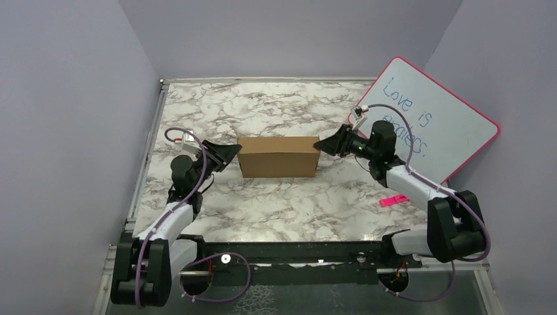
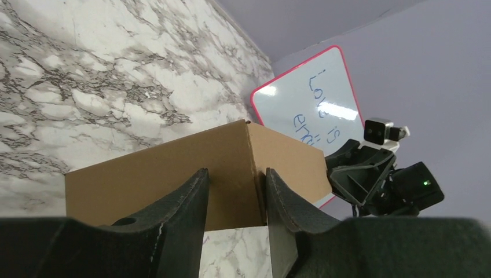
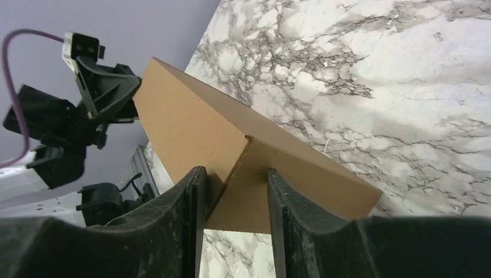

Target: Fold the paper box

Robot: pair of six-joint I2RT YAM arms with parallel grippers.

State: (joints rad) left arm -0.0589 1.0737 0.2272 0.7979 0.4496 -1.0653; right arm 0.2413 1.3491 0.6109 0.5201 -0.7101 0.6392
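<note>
Midway across the marbled surface [image 1: 276, 203] stands one paper box [image 1: 278, 156], its ends met by two narrowly parted grippers, left gripper [image 1: 234, 152] and right gripper [image 1: 318, 144]. One whiteboard [image 1: 433, 125] leans at the right edge; lilac walls [image 1: 66, 98] surround.

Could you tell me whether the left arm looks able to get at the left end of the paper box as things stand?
Probably yes: the left arm's fingers sit parted right at that end of the paper box, with nothing in between.
</note>
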